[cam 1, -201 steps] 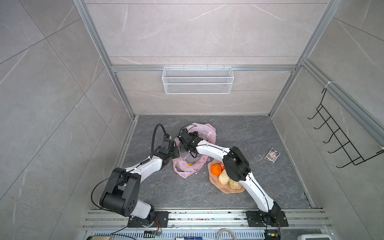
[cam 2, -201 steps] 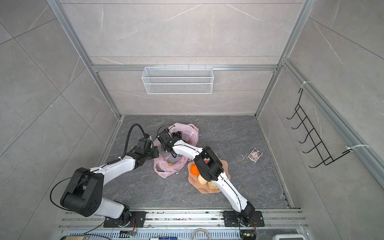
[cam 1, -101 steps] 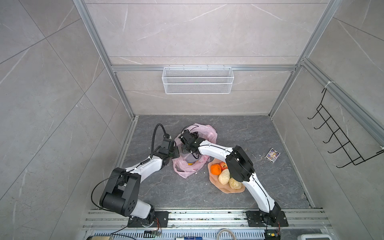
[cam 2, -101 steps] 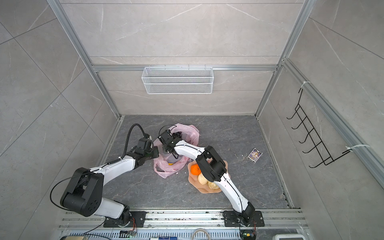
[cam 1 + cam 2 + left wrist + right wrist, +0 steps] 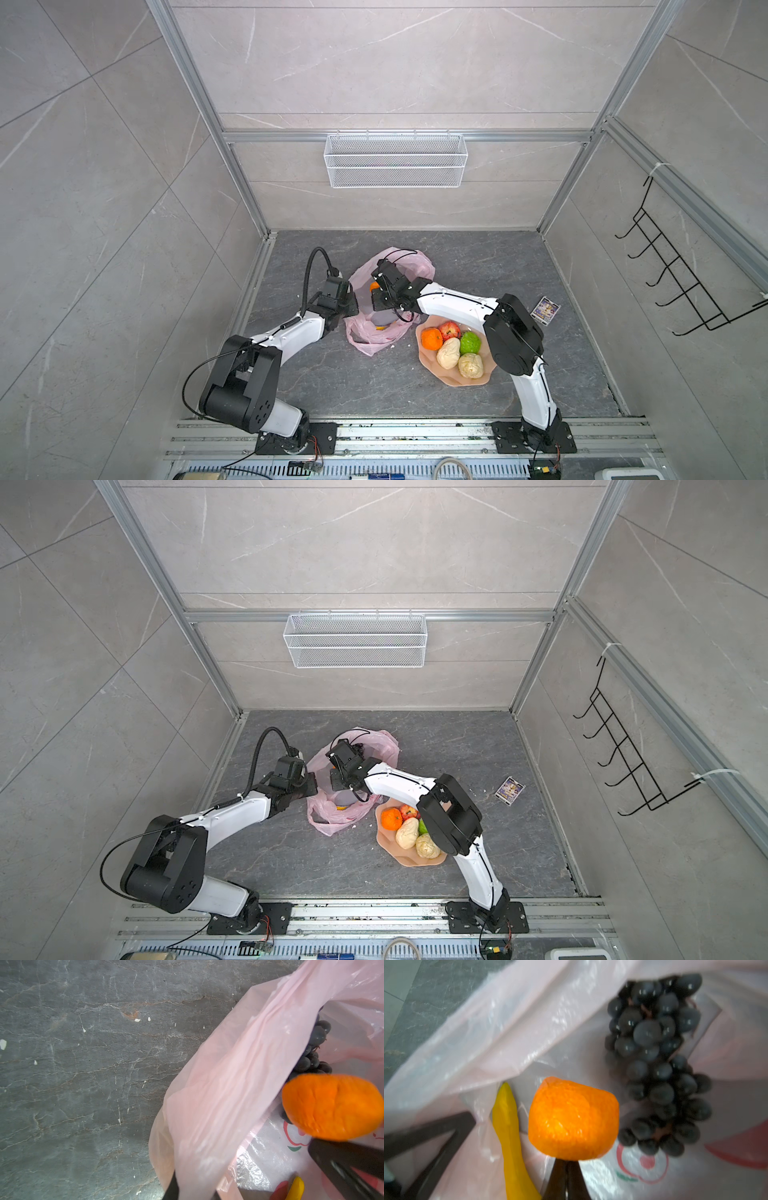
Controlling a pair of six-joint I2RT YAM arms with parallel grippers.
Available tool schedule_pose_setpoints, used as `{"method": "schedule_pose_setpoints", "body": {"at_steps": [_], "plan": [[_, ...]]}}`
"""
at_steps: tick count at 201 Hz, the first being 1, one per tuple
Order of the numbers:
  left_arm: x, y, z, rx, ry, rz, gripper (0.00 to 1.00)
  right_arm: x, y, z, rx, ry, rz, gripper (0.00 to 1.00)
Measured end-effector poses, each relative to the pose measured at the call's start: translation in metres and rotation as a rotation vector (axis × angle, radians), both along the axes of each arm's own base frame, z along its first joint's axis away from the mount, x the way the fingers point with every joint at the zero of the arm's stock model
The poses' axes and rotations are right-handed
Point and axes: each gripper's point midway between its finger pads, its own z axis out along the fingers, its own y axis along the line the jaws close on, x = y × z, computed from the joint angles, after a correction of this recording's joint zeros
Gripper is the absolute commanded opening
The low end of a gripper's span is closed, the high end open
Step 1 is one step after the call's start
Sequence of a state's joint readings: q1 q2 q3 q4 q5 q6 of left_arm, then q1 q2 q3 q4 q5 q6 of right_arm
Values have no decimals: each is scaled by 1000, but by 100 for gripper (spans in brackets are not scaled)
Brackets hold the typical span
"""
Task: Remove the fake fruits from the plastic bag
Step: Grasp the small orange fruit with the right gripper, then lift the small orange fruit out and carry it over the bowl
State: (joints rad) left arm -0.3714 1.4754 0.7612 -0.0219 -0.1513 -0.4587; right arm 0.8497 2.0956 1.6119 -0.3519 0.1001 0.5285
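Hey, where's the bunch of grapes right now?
In the right wrist view the grape bunch lies inside the plastic bag, just past the orange pinched by the right gripper; the banana is on the orange's far side.

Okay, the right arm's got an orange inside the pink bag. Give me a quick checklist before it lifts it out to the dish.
1. Right gripper shut on the held orange: ok.
2. Grip depth: not ok. The orange sits only at the tips of the fingers, so it may slip.
3. Left gripper pinching the plastic bag edge, mouth open: ok.
4. Film clear of the orange's way out: cannot tell. A fold hangs close beside it.
5. Room on the dish: probably ok. There is a bare patch at its near edge, beside five fruits.
6. Bag emptied: not ok. The grape bunch and banana lie inside.
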Motion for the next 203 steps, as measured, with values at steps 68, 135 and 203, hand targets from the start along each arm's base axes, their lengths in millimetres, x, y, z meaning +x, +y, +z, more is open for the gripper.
{"method": "schedule_pose_setpoints", "body": {"at_steps": [68,135,203], "plan": [[0,0,0,1,-1,1,0,-67,-56,54,20,57,15,0],[0,0,0,0,0,1,0,-130,-131,77,-131,170,25,0],[0,0,0,0,0,0,0,-170,-194,78,-294,297,19,0]]}}
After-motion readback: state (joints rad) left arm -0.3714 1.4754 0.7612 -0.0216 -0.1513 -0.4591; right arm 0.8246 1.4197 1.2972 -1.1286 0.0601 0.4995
